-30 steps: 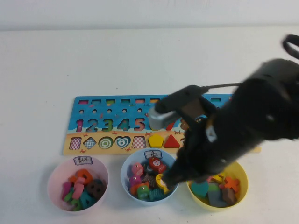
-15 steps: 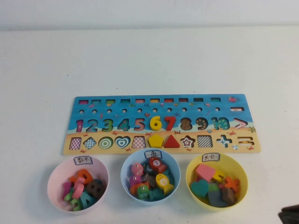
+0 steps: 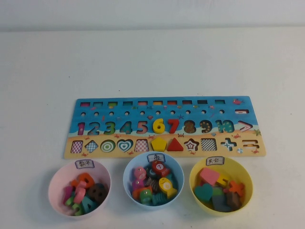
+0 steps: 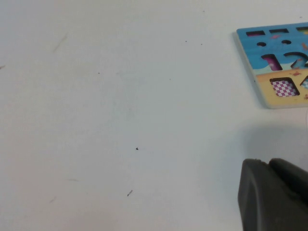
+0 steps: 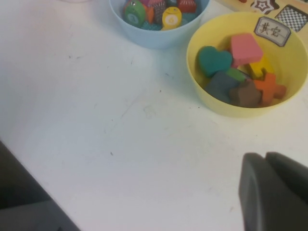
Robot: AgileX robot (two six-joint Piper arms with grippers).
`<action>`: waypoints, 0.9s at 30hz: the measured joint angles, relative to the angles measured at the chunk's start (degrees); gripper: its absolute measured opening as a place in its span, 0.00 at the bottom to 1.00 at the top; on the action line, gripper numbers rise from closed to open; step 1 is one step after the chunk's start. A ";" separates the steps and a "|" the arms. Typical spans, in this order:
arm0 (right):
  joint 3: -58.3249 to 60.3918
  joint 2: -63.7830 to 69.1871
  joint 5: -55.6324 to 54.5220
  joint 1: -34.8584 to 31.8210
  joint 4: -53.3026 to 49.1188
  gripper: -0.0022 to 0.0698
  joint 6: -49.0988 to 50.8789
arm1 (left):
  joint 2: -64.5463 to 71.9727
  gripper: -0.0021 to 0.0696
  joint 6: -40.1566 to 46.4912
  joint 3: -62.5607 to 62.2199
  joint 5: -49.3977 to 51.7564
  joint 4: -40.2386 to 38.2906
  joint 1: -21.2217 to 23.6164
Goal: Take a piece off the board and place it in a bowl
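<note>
The yellow fish piece (image 3: 167, 185) lies in the light blue bowl (image 3: 128, 171) among several other fish pieces; it also shows in the right wrist view (image 5: 171, 17). The board (image 3: 162, 127) lies behind the three bowls, and its corner shows in the left wrist view (image 4: 279, 62). Neither arm shows in the high view. My right gripper (image 5: 263, 156) is shut and empty over bare table, on the near side of the yellow bowl (image 5: 202, 91). My left gripper (image 4: 267, 163) is shut and empty over bare table, away from the board's left end.
A pink bowl (image 3: 56, 177) with number pieces stands at the left. The yellow bowl (image 3: 243, 171) with shape pieces stands at the right. The yellow 6 (image 3: 158, 126) and yellow pentagon (image 3: 158, 143) sit on the board. A dark edge (image 5: 19, 202) lies beyond the table's near side.
My right arm has drawn back from over the light blue bowl and left the high view. The yellow fish piece stays in that bowl.
</note>
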 joint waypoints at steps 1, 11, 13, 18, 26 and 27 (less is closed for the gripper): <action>0.47 0.14 -0.56 0.00 -0.27 0.01 0.00 | 0.00 0.02 0.00 0.00 0.00 0.00 0.00; 9.85 -3.39 -17.37 -8.73 -8.36 0.01 0.00 | 0.00 0.02 0.00 0.00 0.00 0.00 0.00; 12.77 -4.90 -20.22 -13.96 -8.91 0.01 0.00 | 0.00 0.02 0.00 0.00 0.00 0.00 0.00; 20.06 -10.54 -28.04 -28.97 -7.01 0.01 0.00 | 0.00 0.02 0.00 0.00 0.00 0.00 0.00; 26.35 -20.30 -38.52 -44.60 -4.14 0.01 0.00 | 0.00 0.02 0.00 0.00 0.00 0.00 0.00; 26.36 -21.53 -38.36 -44.95 -4.03 0.01 0.00 | 0.00 0.02 0.00 0.00 0.00 0.00 0.00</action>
